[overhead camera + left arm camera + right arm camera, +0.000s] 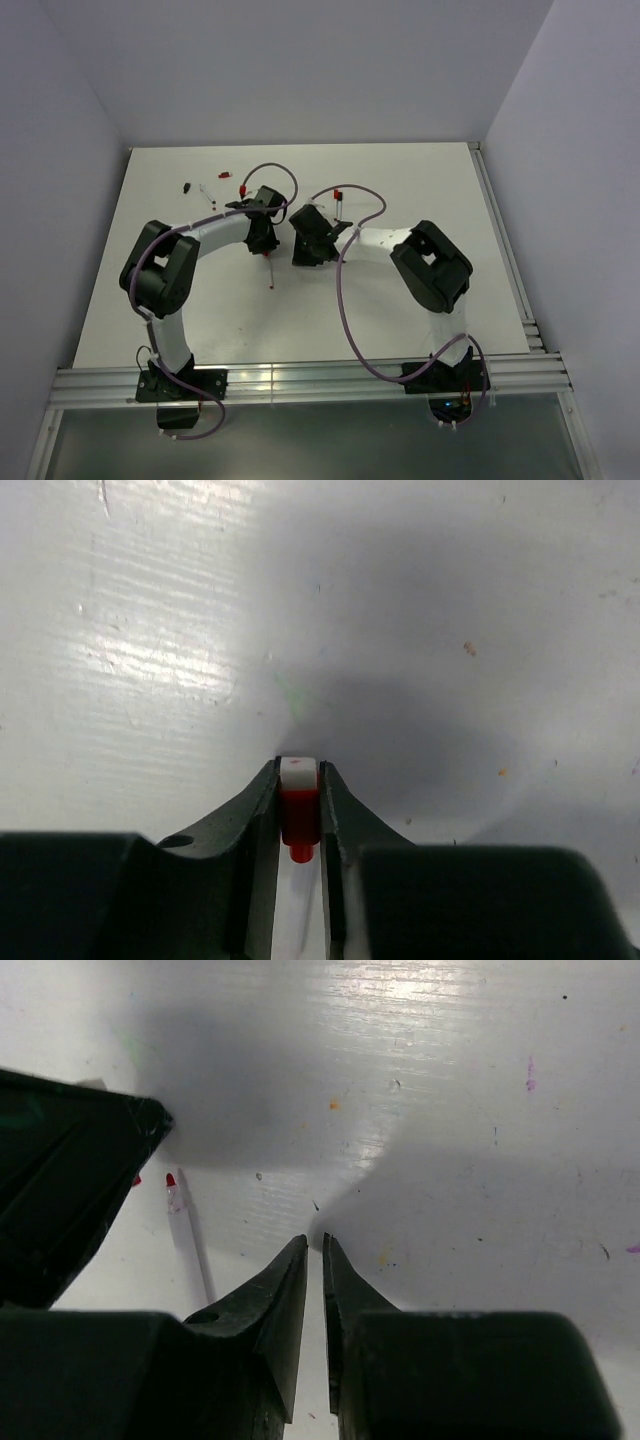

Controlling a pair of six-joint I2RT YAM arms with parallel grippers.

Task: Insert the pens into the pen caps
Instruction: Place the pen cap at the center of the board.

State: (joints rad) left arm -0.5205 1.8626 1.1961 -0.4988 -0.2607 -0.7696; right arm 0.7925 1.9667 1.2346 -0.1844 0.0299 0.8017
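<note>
My left gripper (263,243) (299,780) is opening around a short red pen cap (298,805) with a white end, just above the white table. A white pen (271,273) with a red tip lies on the table just below it; it also shows in the right wrist view (186,1228). My right gripper (306,236) (314,1243) is next to the left one, jaws almost touching with nothing between them. At the back left lie a white pen (207,193), a black cap (187,186) and two red caps (222,175) (243,188). Another pen (340,205) lies behind the right gripper.
Purple cables (345,300) loop over both arms. The white table (430,180) is walled at the back and sides, with a rail along its right edge (505,260). The left gripper's black body (60,1190) fills the left of the right wrist view.
</note>
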